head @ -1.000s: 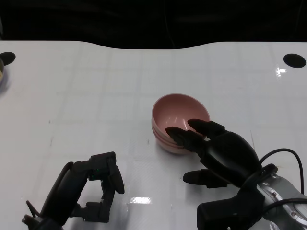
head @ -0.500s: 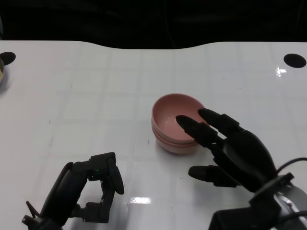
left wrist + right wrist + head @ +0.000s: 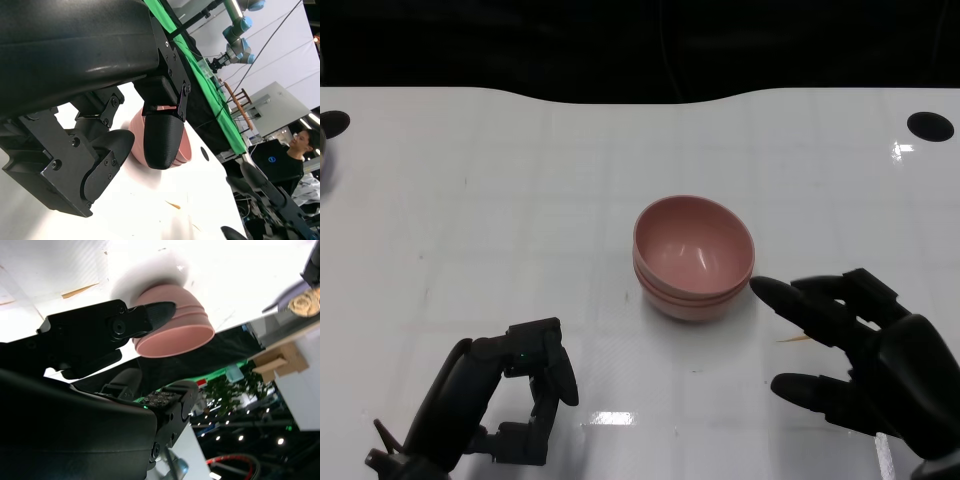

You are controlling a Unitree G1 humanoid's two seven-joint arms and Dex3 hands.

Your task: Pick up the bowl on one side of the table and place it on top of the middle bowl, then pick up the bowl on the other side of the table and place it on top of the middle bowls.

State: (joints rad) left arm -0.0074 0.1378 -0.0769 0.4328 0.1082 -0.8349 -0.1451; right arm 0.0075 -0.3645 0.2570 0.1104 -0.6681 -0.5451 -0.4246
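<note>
The white table carries everything in the head view, and its far edge meets a dark background. Both hands are over its near part.

The right hand is the larger shape in the head view. Its fingers are spread apart and point toward the far left; it holds nothing. The fingertips are just beside the bowls, but they do not touch them. In the right wrist view a fingertip appears in front of part of the stack.

The left hand is over the table on the near left side. Its fingers are curled inward and nothing is between them.

The stack of pink bowls stands upright on the table, beyond the right hand's fingertips and slightly to their left, and well apart from the left hand, on its far right side. The rims show that the bowls are nested one inside the other; the right wrist view shows three rims.

A small black round hole is in the table far beyond the right hand.

A thin orange sliver lies on the table just under the right hand's fingers.
</note>
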